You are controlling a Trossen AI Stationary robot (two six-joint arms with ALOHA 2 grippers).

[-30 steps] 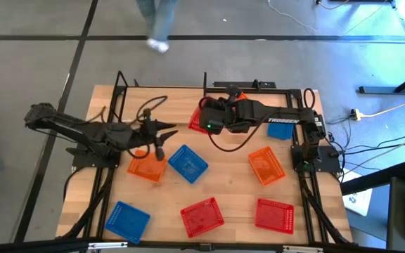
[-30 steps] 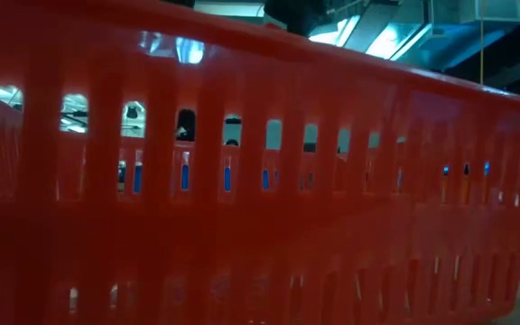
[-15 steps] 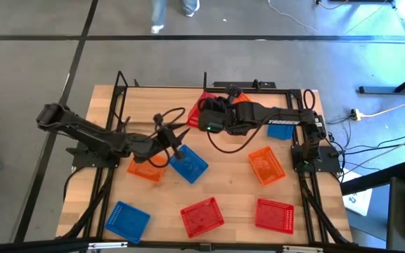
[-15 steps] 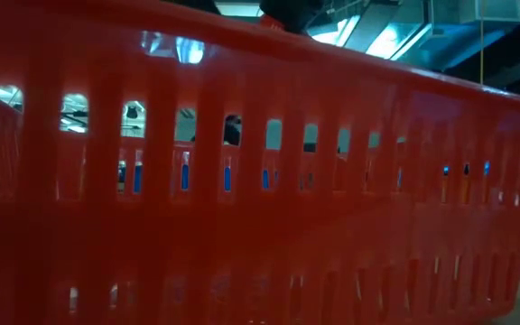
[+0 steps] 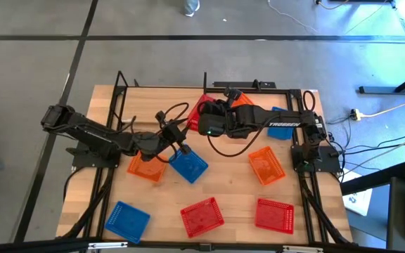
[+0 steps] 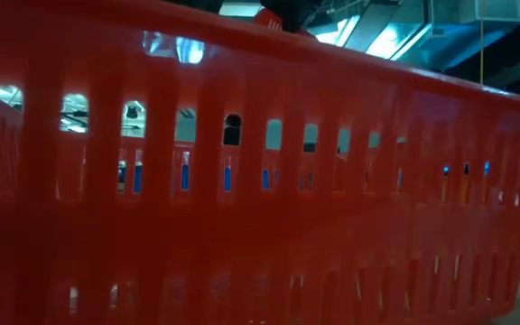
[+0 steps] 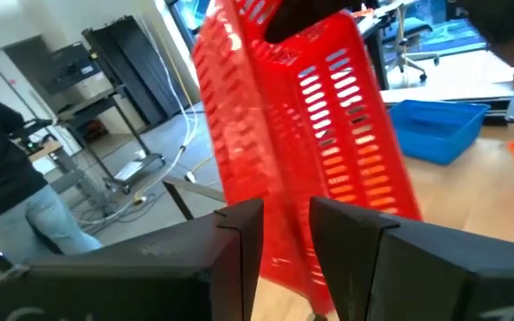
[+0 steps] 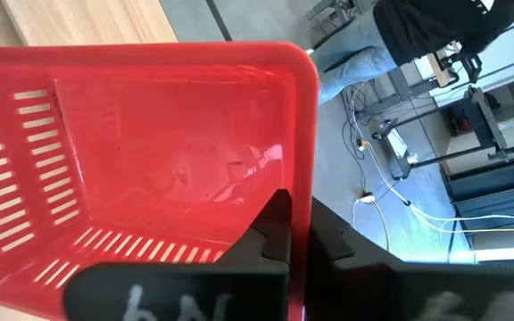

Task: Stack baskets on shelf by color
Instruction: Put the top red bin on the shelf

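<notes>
1. The right hand (image 5: 201,116) reaches from the right side toward the back middle of the table (image 5: 230,190), clenched on the rim of a red basket (image 5: 197,111). Its wrist view shows the dark fingers (image 8: 279,227) pinching the basket's wall, with the basket tipped on edge above the table.
2. The left hand (image 5: 178,137) stretches in from the left, just beside that held basket. Its fingers (image 7: 239,241) stand apart, and the red basket's lower edge sits in the gap between them; whether they touch it I cannot tell.
3. A blue basket (image 5: 188,164) lies on the table just under the left hand, with an orange basket (image 5: 146,167) touching or nearly touching its left side.
4. Another orange basket (image 5: 266,164) lies right of centre, and a second blue one (image 5: 281,126) shows partly under the right arm at the back.
5. Along the near edge lie a third blue basket (image 5: 126,219) at the left and two more red ones (image 5: 202,216) (image 5: 274,213).
6. The shelf's black posts (image 5: 121,88) stand at the table's back left.
7. In the low view a red basket wall (image 6: 260,199) fills nearly the whole picture.
</notes>
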